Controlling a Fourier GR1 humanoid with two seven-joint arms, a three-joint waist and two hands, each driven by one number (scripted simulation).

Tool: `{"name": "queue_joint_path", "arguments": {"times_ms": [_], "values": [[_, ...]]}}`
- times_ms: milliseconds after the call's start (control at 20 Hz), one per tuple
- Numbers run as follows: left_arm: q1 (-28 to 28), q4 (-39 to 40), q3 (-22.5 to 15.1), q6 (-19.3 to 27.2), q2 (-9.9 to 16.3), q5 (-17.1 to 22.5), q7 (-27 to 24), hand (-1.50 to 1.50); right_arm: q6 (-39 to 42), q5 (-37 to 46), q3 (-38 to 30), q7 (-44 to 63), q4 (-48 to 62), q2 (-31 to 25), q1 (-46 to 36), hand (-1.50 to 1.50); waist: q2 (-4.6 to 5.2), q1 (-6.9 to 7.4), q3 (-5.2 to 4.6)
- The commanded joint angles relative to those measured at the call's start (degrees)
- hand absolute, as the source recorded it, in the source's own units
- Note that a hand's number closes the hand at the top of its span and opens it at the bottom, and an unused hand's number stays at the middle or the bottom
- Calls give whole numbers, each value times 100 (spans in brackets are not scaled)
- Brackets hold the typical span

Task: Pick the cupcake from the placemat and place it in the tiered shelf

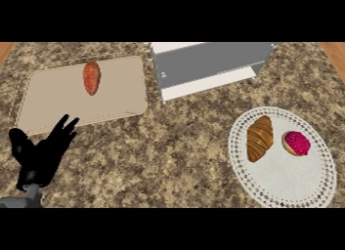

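Your cupcake (297, 142), pink-topped, sits on the white lacy placemat (290, 188) at right, just beside a croissant (260, 138). The tiered shelf (207, 66) stands at the table's far edge, nothing visible in it. Your left hand (41, 151) rests with fingers spread near the beige board (59, 102) holding a sweet potato (92, 77).

speckled stone counter (182, 146), lacy white placemat (290, 188)

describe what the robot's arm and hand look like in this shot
Only the left hand shows, at the view's lower left: matte black all over, with slim, tapered fingers and a thumb. It joins a smooth grey forearm with a rounded, glossy shell at the wrist. No cables, markings or sleeve are visible. The right hand is out of view.
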Motion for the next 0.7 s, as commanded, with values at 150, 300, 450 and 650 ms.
{"name": "queue_joint_path", "arguments": {"times_ms": [150,300,450,650], "values": [[96,-163,-254,364,-253,-259,409,0,-676,-102,299,2381,-1610,-197,-212,-150,26,26,-38],[195,-107,-113,79,-198,-162,252,0,-1303,389,517,2909,-2017,69,-271,-150,39,52,-31],[-130,261,-77,35,-270,-191,287,0,-1567,647,926,3903,-2132,25,-937,-150,73,122,-34],[-129,-60,-139,139,-301,-316,537,0,-1651,1111,1322,4570,-2167,248,-1239,-150,55,106,-25]]}}
